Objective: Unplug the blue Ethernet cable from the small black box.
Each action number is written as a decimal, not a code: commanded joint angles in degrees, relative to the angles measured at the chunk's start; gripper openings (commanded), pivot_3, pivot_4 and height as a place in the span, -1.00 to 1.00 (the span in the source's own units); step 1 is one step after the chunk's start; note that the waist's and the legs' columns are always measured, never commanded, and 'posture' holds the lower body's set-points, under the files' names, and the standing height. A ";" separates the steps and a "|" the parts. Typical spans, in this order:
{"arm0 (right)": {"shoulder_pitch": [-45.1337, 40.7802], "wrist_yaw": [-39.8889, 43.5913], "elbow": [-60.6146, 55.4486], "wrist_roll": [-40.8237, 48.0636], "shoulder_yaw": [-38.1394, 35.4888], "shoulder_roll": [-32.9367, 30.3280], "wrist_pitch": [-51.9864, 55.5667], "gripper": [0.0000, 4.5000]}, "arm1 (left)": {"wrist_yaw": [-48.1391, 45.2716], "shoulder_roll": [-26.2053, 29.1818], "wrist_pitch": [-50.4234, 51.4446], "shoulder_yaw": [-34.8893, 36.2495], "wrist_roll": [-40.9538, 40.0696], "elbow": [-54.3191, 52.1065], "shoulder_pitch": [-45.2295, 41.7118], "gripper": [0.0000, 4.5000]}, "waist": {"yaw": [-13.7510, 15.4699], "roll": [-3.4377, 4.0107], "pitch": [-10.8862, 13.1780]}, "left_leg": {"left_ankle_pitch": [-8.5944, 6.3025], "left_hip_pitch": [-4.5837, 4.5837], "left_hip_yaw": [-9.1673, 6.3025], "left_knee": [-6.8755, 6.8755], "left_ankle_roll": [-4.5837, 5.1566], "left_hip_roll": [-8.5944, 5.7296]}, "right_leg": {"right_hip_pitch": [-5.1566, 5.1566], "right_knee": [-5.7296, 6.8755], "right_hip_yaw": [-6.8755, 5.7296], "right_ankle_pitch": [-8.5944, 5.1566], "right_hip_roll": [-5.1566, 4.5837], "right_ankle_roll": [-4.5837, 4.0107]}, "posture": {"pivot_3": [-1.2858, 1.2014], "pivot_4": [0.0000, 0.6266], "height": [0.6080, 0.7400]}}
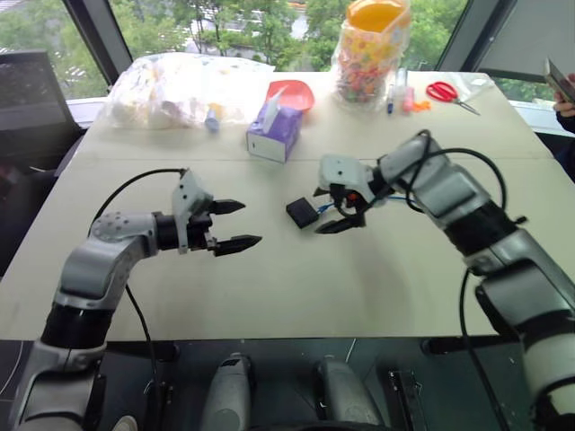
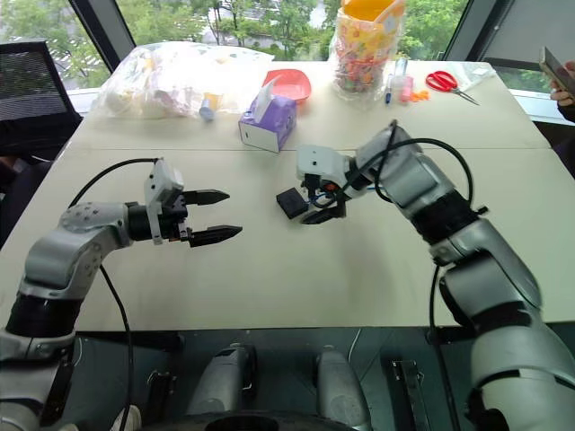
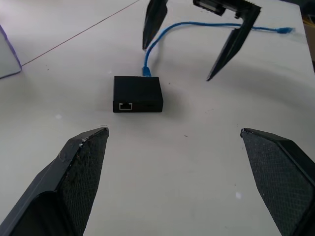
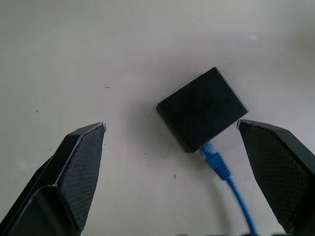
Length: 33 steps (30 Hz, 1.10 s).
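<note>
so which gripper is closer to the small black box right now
The right gripper: it hangs open just above the blue Ethernet cable beside the small black box. The left gripper, also open, is well off to the box's other side.

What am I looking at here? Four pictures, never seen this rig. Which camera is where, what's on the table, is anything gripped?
It is a humanoid robot with two arms, each ending in a two-fingered black gripper. The two wide pictures come from the head's stereo camera, looking down over the table. The other two come from wrist cameras, looking along each gripper's fingers.

On the table lies the small black box with the blue Ethernet cable plugged into one side. Farther back stand a purple tissue box, a red bowl, a plastic bag, a jar of colourful bits and red scissors.

Nothing is held. The left gripper hovers open short of the box; the right gripper hangs open over the cable end.
</note>
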 commanded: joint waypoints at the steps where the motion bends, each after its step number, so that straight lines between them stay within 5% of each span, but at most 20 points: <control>1: -4.18 0.92 10.33 -4.64 0.17 3.45 -7.53 1.00 | 2.27 0.54 1.45 2.45 -1.61 -4.87 0.92 1.00 | 0.03 0.00 0.01 | 0.00 0.01 0.00 0.01 0.00 0.00 | 0.01 0.00 0.00 0.00 0.00 0.00 | 0.03 -0.52 0.92; 9: -11.01 -1.78 35.38 -14.88 1.32 12.54 -20.01 1.00 | 6.27 -0.25 2.66 2.81 -1.88 -8.68 3.06 1.00 | 0.01 0.02 0.01 | 0.00 0.02 -0.01 0.00 -0.01 0.00 | 0.03 0.02 -0.02 0.00 -0.01 0.00 | 0.03 -0.52 0.92; 15: -13.38 -4.65 43.35 -20.66 1.82 15.98 -24.13 1.00 | 8.31 0.06 3.06 3.92 -2.46 -9.90 3.98 1.00 | -0.22 0.02 0.01 | 0.02 0.20 -0.02 0.01 -0.03 0.00 | 0.17 0.10 -0.02 0.01 0.01 -0.01 | 0.03 -0.52 0.92; 19: -13.17 -4.31 45.03 -22.38 1.15 17.40 -24.60 0.41 | 9.19 0.01 3.05 3.65 -2.71 -11.31 4.92 1.00 | -0.26 0.00 -0.01 | 0.02 0.43 -0.02 0.02 -0.05 0.00 | 0.42 0.09 -0.01 0.00 -0.01 -0.03 | 0.03 -0.52 0.92; 25: -12.41 -1.91 45.18 -23.70 -0.35 18.38 -24.79 -0.93 | 9.98 0.63 3.80 5.35 -3.66 -10.95 4.47 1.00 | -0.67 0.00 -0.01 | 0.05 0.94 -0.02 0.00 -0.10 0.01 | 0.87 0.08 0.00 -0.07 -0.01 -0.27 | 0.03 -0.52 0.92; 33: -7.10 -15.29 33.92 -23.87 -5.12 14.36 -33.59 -0.97 | 12.34 -2.31 7.23 6.37 -7.18 -7.70 -0.26 1.00 | -1.49 -0.01 -0.01 | 0.04 0.97 -0.04 -0.08 -0.11 0.00 | 0.93 0.05 0.00 0.03 -0.02 -0.07 | 0.03 -0.52 0.92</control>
